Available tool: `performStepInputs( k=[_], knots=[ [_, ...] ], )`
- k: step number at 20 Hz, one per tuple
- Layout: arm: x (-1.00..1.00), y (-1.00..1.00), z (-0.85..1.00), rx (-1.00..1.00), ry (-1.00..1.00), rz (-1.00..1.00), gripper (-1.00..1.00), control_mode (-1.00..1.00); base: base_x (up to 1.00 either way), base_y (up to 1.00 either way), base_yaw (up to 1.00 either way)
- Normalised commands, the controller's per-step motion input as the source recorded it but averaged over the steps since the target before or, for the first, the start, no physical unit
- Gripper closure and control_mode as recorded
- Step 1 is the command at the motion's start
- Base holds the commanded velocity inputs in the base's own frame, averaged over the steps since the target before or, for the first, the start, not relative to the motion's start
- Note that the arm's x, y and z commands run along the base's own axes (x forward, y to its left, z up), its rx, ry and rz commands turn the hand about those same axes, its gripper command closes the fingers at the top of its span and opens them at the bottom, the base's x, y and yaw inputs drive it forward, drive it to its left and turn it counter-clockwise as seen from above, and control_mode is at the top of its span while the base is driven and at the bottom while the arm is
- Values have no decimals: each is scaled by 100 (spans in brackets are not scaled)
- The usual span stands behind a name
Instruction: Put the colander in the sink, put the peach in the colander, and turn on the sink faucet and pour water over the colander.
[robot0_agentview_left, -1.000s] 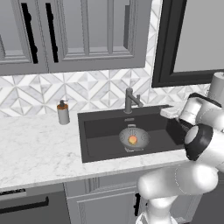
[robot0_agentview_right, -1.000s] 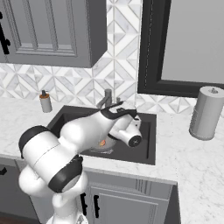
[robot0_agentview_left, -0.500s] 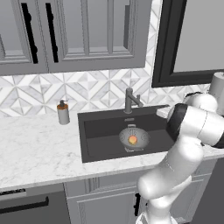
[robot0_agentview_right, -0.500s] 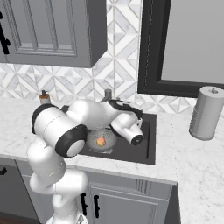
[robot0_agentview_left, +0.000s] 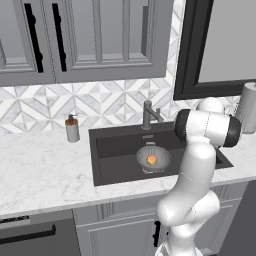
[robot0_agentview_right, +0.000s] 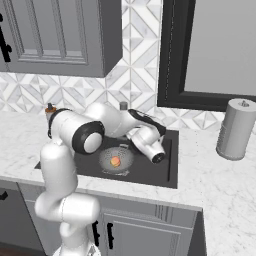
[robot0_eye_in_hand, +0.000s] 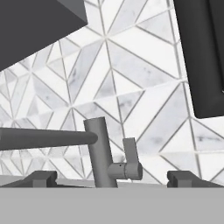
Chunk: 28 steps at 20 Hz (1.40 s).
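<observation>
We are facing the sink faucet (robot0_eye_in_hand: 101, 153), gripper (robot0_eye_in_hand: 111, 178) jaws spread wide and empty. The peach (robot0_agentview_left: 151, 159) is sitting in the colander (robot0_agentview_left: 153, 156) in the sink (robot0_agentview_left: 110, 150). Next, we judge, comes nudging the side lever (robot0_eye_in_hand: 130, 153).

grey cabinets (robot0_agentview_left: 95, 40) | geometric tile backsplash (robot0_agentview_left: 115, 107) | white marble counter (robot0_agentview_left: 45, 170) | dark-framed window (robot0_agentview_right: 210, 50)

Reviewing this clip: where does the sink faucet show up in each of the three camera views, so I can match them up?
Left base view: the sink faucet stands at the sink's back edge, just above centre.
Right base view: just its top pokes up behind the white arm, left of centre.
Hand view: it is close up at bottom centre, spout running left, lever on its right side.
Shared landmark: the white triangle-patterned backsplash behind it.
</observation>
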Motion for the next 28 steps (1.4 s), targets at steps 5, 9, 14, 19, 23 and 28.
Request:
performStepInputs(
  k=[5,9,14,19,23,28],
  knots=[
    [32,0,-5,0,0,0,-100,-100,0,0,0],
    [21,0,-2,0,0,0,-100,-100,0,0,0],
    [27,0,-4,0,0,0,-100,-100,0,0,0],
    [31,1,-3,0,0,0,-100,-100,0,0,0],
    [26,14,-3,0,0,0,-100,-100,0,0,0],
    [14,21,-3,0,0,0,-100,-100,0,0,0]
  ],
)
